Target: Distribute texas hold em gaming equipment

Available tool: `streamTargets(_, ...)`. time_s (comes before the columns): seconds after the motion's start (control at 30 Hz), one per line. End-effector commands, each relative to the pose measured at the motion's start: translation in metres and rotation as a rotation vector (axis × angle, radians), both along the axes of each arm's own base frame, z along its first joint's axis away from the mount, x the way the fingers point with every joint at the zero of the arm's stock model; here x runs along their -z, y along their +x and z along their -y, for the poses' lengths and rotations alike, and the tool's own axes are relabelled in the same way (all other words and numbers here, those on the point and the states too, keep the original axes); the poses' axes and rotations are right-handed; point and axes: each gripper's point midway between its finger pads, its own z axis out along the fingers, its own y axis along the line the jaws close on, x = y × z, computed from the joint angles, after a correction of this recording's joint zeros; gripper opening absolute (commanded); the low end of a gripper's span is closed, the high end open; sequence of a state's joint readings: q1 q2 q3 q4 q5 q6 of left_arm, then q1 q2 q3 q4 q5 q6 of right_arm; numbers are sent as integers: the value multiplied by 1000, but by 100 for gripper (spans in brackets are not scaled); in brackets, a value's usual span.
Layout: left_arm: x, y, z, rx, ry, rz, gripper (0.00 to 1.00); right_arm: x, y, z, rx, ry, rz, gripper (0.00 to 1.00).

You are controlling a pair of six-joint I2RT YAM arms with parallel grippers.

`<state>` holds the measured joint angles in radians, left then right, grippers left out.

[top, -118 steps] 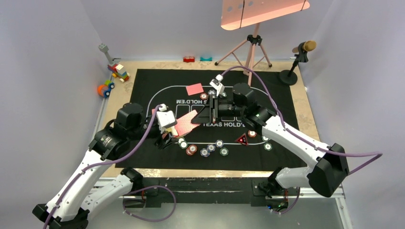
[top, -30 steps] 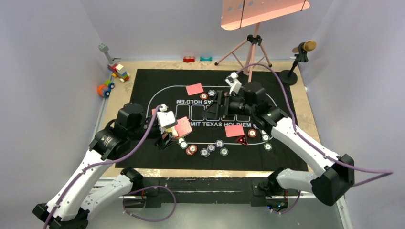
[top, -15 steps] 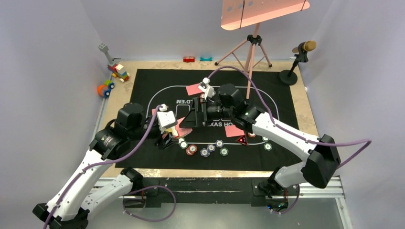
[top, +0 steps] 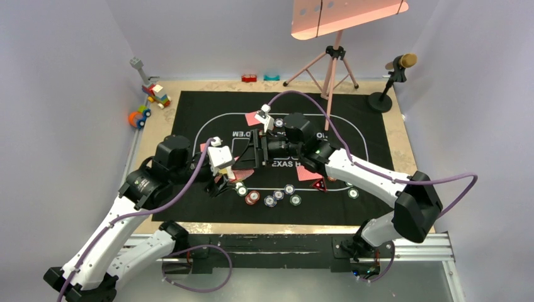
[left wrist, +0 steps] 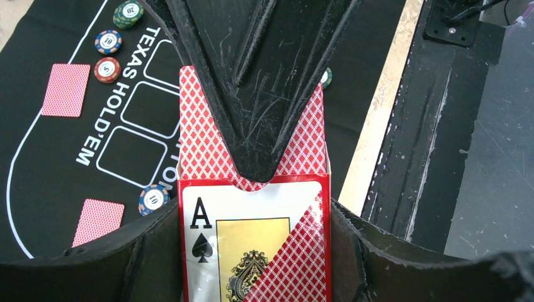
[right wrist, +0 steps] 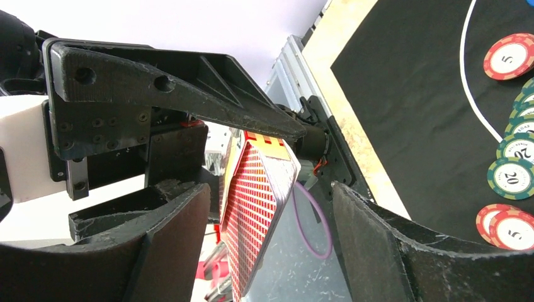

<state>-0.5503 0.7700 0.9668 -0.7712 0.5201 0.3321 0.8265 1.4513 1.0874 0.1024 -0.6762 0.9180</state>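
My left gripper (left wrist: 253, 264) is shut on a red card box (left wrist: 252, 239) with an ace of spades on its face. Pink-backed cards (left wrist: 200, 141) stick out of the box's open end. My right gripper (right wrist: 271, 211) stands open astride those cards (right wrist: 252, 214), with gaps on both sides; one of its fingers (left wrist: 258, 82) lies over them. In the top view the two grippers meet at the mat's left centre (top: 239, 165). Single cards (top: 255, 117) (top: 306, 172) lie on the black mat (top: 371, 126). Poker chips (top: 269, 201) and a red triangular marker (top: 320, 185) sit along the near side.
Toy blocks (top: 155, 94) and a toy car (top: 138, 116) lie off the mat at the back left. A pink tripod (top: 330, 66) and a microphone stand (top: 385, 94) are at the back right. More chips (right wrist: 511, 56) lie beside the right gripper.
The right gripper swung left from the mat's middle to the cards in the held box, and its jaws opened much wider. The card drawn earlier lies right of centre. The left arm stayed put.
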Motion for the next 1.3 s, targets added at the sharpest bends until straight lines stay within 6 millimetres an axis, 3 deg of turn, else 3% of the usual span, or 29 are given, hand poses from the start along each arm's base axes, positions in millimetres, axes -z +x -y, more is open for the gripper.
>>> streamTargets(0.0, -17, 7, 6, 5, -53, 55, 23, -8, -7, -1, -37, 32, 20, 74)
streamTargets(0.37, -21, 5, 5, 6, -57, 61, 23, 6, 3, 14, -6, -16, -7, 62)
streamTargets(0.87, -21, 5, 5, 6, -59, 63, 22, 0, 11, 40, 52, -13, 3, 50)
streamTargets(1.1, -19, 4, 4, 3, -58, 61, 22, -13, 17, 52, 96, -1, 27, 45)
streamTargets(1.2, -17, 4, 3, 1, -53, 62, 22, -20, 19, 56, 106, 10, 32, 37)
streamTargets(1.27, -17, 4, 3, -1, -52, 64, 22, -22, 23, 57, 118, 12, 33, 23)
